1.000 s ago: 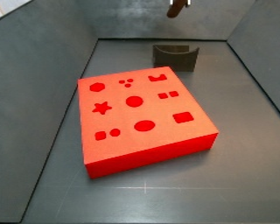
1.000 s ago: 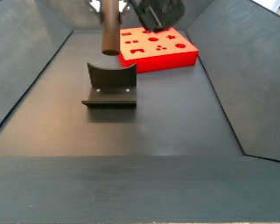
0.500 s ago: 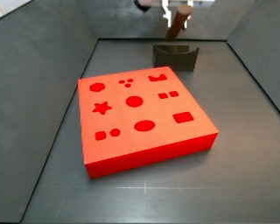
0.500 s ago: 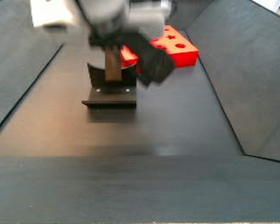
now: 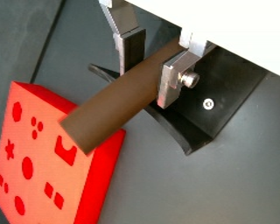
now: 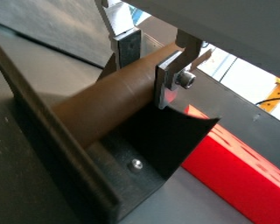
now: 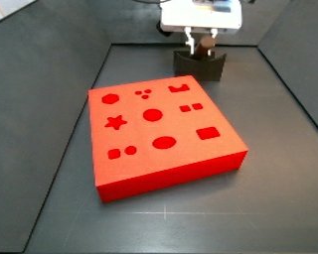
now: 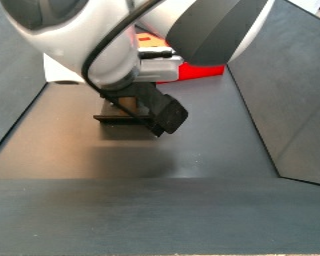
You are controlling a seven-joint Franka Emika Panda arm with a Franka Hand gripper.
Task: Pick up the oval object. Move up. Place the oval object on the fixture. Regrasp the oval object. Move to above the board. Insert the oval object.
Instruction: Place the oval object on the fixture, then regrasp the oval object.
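The gripper (image 5: 154, 54) clamps the brown oval object (image 5: 116, 103) between its silver fingers (image 5: 175, 75), low over the dark fixture (image 5: 210, 112). The red board (image 7: 162, 134) with its shaped holes lies just beside the fixture.

Gripper (image 5: 154, 63) low, pointing down, at far end of the enclosure in a side view (image 7: 199, 45). Both wrist views show the two silver fingers (image 6: 171, 80) closed against a brown peg (image 5: 116, 103), pads pressed to its sides. Arm's white and dark casing fills the upper part of a side view (image 8: 136, 40), blocking the fingertips there.
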